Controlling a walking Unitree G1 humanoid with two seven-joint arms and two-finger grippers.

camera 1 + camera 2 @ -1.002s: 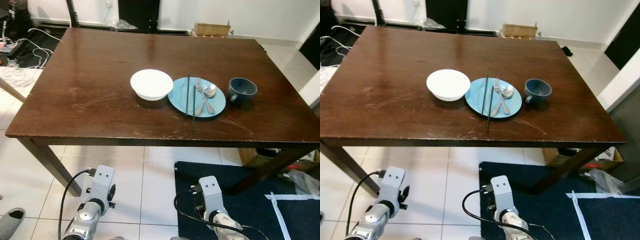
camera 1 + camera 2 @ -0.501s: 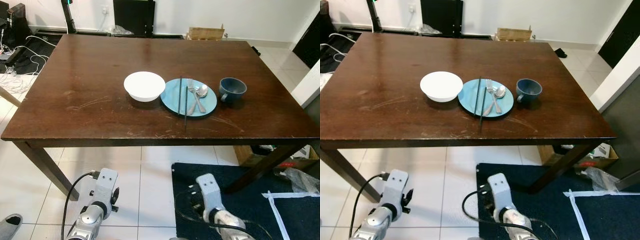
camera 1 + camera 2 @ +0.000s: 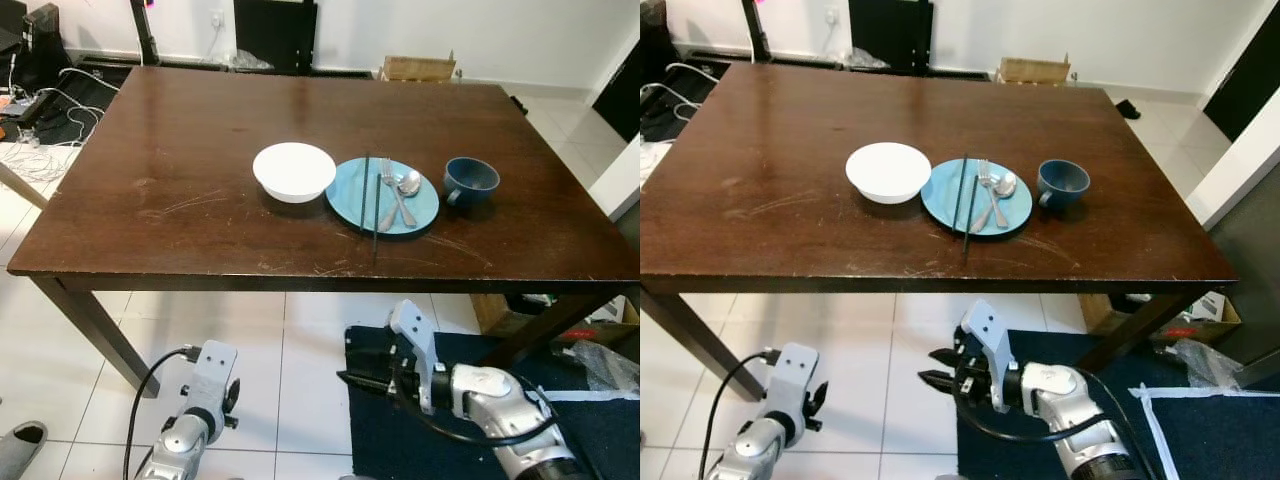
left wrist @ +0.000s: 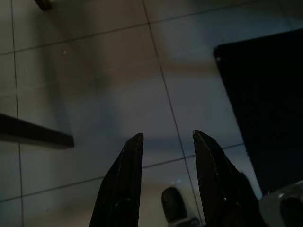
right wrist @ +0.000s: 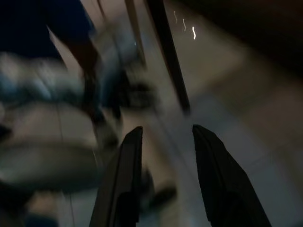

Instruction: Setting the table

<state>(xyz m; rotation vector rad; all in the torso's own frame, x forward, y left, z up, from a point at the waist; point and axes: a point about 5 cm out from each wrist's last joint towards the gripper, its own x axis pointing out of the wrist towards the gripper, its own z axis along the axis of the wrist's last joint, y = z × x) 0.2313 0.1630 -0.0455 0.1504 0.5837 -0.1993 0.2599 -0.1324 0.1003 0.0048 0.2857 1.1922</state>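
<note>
Tableware sits in a row near the middle of the brown table [image 3: 150,160]. With the blue plate [image 3: 352,195] as the clock's centre, the white bowl [image 3: 294,170] sits at 9 o'clock, just beside the rim, and the dark blue cup [image 3: 471,180] at 3 o'clock, close by with its handle toward the plate. On the plate lie a fork [image 3: 390,190] and a spoon [image 3: 408,184], crossed, and black chopsticks [image 3: 369,205] whose ends run off the rim at 6 o'clock onto the wood.

Both arms are below the table's near edge, above the floor. The right gripper [image 3: 937,378] points toward 9 o'clock over the dark rug [image 3: 460,440], fingers [image 5: 124,189] parted and empty. The left gripper [image 4: 165,184] hangs over white tiles, fingers [image 4: 122,189] apart, holding nothing.
</note>
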